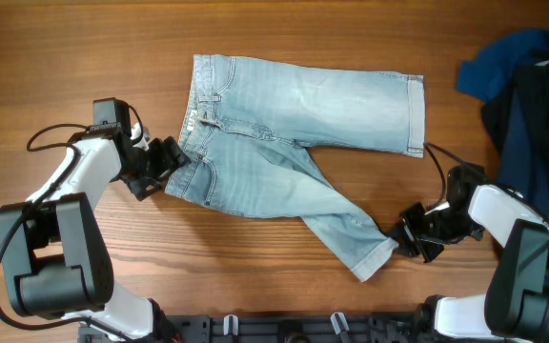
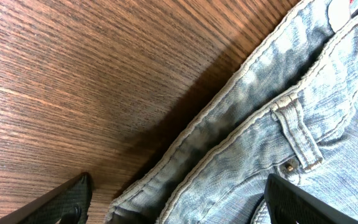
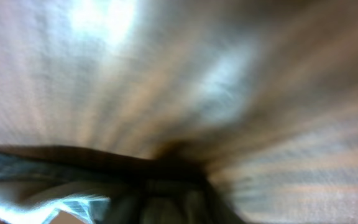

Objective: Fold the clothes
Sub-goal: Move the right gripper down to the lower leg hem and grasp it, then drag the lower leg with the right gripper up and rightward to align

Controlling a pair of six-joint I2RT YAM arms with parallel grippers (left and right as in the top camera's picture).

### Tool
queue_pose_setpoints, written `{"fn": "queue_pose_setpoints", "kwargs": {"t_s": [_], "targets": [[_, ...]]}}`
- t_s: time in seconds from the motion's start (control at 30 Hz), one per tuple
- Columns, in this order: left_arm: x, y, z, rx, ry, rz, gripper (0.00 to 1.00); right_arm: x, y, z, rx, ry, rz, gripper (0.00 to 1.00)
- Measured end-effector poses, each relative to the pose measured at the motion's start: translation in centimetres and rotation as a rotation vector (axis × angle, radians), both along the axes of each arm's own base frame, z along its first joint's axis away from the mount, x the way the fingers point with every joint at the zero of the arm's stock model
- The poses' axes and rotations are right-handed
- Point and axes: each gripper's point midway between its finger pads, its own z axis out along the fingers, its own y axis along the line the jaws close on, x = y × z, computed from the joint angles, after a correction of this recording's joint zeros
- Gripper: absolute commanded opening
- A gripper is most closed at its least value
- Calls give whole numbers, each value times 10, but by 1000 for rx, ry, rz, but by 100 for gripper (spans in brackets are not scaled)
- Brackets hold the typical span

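The light blue jeans lie flat on the wooden table, waistband to the left. One leg runs right and the other slants down to the front right. My left gripper is open at the lower corner of the waistband. In the left wrist view its fingers straddle the waistband hem and belt loop. My right gripper sits at the cuff of the slanting leg. The right wrist view is blurred; a bit of denim shows at lower left, and the jaws are not clear.
A dark blue garment and a black garment are heaped at the right edge of the table. Bare wood lies to the left and in front of the jeans.
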Motion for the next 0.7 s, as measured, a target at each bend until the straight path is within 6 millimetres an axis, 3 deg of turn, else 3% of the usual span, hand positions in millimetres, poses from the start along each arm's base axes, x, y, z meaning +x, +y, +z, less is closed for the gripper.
{"fn": "queue_pose_setpoints", "kwargs": {"t_s": [0.03, 0.07, 0.17, 0.33, 0.47, 0.57, 0.7], "targets": [[0, 0, 0, 0, 0, 0, 89, 8, -3, 1, -9, -51, 38, 4], [0, 0, 0, 0, 0, 0, 89, 32, -14, 7, -54, -176, 138, 4], [0, 0, 0, 0, -1, 0, 89, 48, -20, 17, -77, -251, 216, 4], [0, 0, 0, 0, -2, 0, 89, 109, -38, 59, -154, -490, 359, 4], [1, 0, 0, 1, -5, 0, 89, 132, -44, 90, -188, -608, 473, 5], [3, 0, 1, 2, -12, 0, 89, 128, -37, 99, -152, -621, 527, 5], [3, 0, 1, 2, -13, 0, 89, 90, -18, 101, -46, -515, 613, 5]]}}
